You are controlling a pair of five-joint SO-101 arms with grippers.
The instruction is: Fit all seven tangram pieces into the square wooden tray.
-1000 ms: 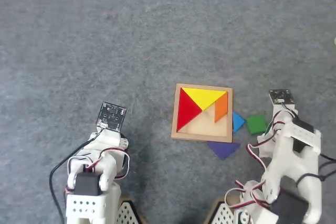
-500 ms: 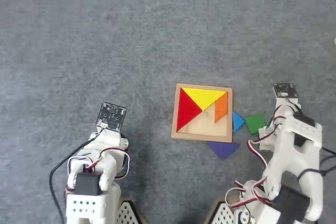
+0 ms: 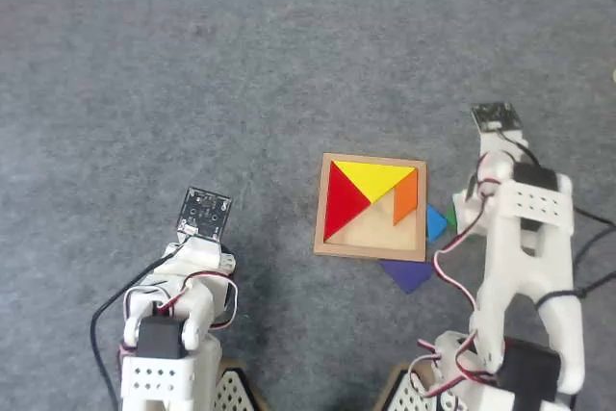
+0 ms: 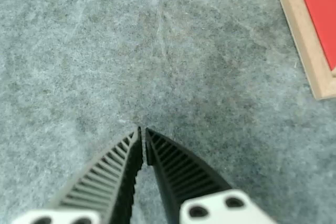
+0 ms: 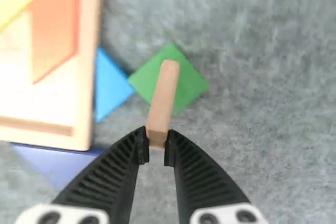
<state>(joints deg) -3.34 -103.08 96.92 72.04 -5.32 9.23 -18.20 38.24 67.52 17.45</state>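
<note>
The right gripper is closed narrowly on one end of a pale wood-coloured piece, held on edge with its free end over the green square; its outline cannot be made out from this angle. The green square lies on the grey carpet, corner to corner with the blue triangle, which sits against the outer wall of the square wooden tray. A purple triangle lies just outside the tray's near edge. In the tray are the red triangle, the yellow triangle and the orange parallelogram; the floor below them is bare. The left gripper is closed on nothing, its tips at the carpet, well apart from the tray. Assessment: three of seven seated, and the fourth is in hand for transfer. The next move calls for carrying the held piece over the bare floor, turning it flat and aligning its edges to the seated pieces before release.
</note>
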